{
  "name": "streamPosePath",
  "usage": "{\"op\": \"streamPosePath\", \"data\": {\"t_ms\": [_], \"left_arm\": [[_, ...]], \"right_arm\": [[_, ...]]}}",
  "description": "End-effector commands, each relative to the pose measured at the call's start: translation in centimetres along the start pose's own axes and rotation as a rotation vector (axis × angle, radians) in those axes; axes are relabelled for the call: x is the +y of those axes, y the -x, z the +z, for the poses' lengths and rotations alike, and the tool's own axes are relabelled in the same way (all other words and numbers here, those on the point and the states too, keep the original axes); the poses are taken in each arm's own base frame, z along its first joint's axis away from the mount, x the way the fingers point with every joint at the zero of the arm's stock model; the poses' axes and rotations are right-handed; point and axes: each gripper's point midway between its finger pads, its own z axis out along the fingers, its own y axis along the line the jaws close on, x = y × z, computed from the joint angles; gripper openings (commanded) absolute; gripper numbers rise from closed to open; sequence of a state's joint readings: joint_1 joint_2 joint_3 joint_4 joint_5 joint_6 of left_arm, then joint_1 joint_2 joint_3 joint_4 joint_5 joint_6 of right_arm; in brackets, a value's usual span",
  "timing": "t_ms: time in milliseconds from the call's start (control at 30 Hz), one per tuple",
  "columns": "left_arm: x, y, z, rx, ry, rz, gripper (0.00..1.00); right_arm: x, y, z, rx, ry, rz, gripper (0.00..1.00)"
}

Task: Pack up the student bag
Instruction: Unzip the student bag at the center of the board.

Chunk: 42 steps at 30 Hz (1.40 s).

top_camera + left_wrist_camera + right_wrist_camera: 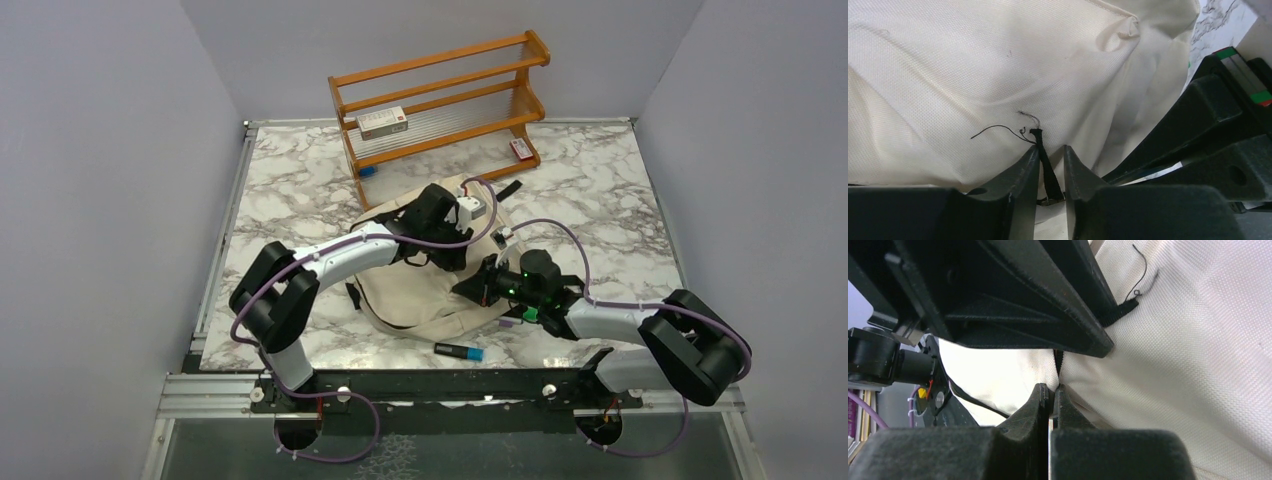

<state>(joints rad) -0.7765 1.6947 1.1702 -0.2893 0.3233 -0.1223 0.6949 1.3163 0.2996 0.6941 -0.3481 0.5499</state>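
The student bag [420, 298] lies slumped at the middle of the tabletop [620, 200], a little nearer the near edge than the far one, with both arms bent over it. The right end effector [1050, 390] has its fingers pressed together on a fold of the bag's cream fabric, where a thin black line runs up from between the tips. The left end effector [1050, 150] sits just beside it, its fingers narrowly apart around a frayed black strap [1043, 152] on the bag. Whether they actually pinch the strap cannot be told. A black marker with a blue cap [459, 350] lies near the near edge, just off the bag. A wooden rack [440, 100] stands at the far edge, with a small box [383, 122] on its shelf.
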Motion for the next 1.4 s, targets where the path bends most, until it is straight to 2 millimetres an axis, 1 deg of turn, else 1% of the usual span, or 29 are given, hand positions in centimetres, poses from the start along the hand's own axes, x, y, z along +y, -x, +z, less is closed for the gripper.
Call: {"op": "streamPosePath", "data": {"t_ms": [0, 133, 200, 333, 500, 533, 633, 733, 833, 1067, 1167, 1367], "left_arm": [[-0.3, -1.5, 0.6, 0.044, -0.022, -0.014, 0.21], [0.1, -1.1, 0.2, 0.038, 0.015, -0.018, 0.10], [0.4, -0.7, 0.0, 0.027, 0.034, -0.018, 0.01], [0.9, 0.3, -0.8, 0.003, 0.076, -0.015, 0.00], [1.9, 1.6, -2.2, -0.049, 0.138, -0.031, 0.00], [2.0, 1.8, -2.5, -0.058, 0.146, -0.031, 0.00], [2.0, 2.3, -3.0, -0.078, 0.154, -0.037, 0.00], [1.8, 2.7, -3.3, -0.099, 0.149, -0.049, 0.00], [1.7, 2.8, -3.3, -0.110, 0.147, -0.058, 0.00], [1.5, 2.9, -3.0, -0.111, 0.134, -0.075, 0.00], [1.5, 3.0, -3.0, -0.113, 0.132, -0.075, 0.00], [1.3, 3.1, -3.0, -0.113, 0.121, -0.073, 0.00]], "right_arm": [[0.5, 0.5, 0.3, -0.019, 0.014, 0.000, 0.01], [0.5, 0.4, 0.1, -0.022, 0.012, 0.006, 0.01], [0.4, 0.4, 0.1, -0.023, 0.010, 0.002, 0.01], [1.0, 0.8, -0.1, -0.034, 0.034, -0.016, 0.01], [1.7, 1.3, -0.4, -0.049, 0.062, -0.038, 0.01], [1.7, 1.4, -0.4, -0.054, 0.059, -0.041, 0.02], [1.7, 2.2, -0.4, -0.073, 0.043, -0.047, 0.12], [1.8, 3.2, -0.2, -0.084, 0.030, -0.061, 0.27], [2.2, 4.0, -0.1, -0.094, 0.034, -0.076, 0.31], [2.2, 4.4, 0.7, -0.079, 0.036, -0.098, 0.41], [2.2, 4.4, 1.0, -0.075, 0.039, -0.096, 0.40], [2.3, 3.7, 1.5, -0.050, 0.062, -0.081, 0.28]]}}
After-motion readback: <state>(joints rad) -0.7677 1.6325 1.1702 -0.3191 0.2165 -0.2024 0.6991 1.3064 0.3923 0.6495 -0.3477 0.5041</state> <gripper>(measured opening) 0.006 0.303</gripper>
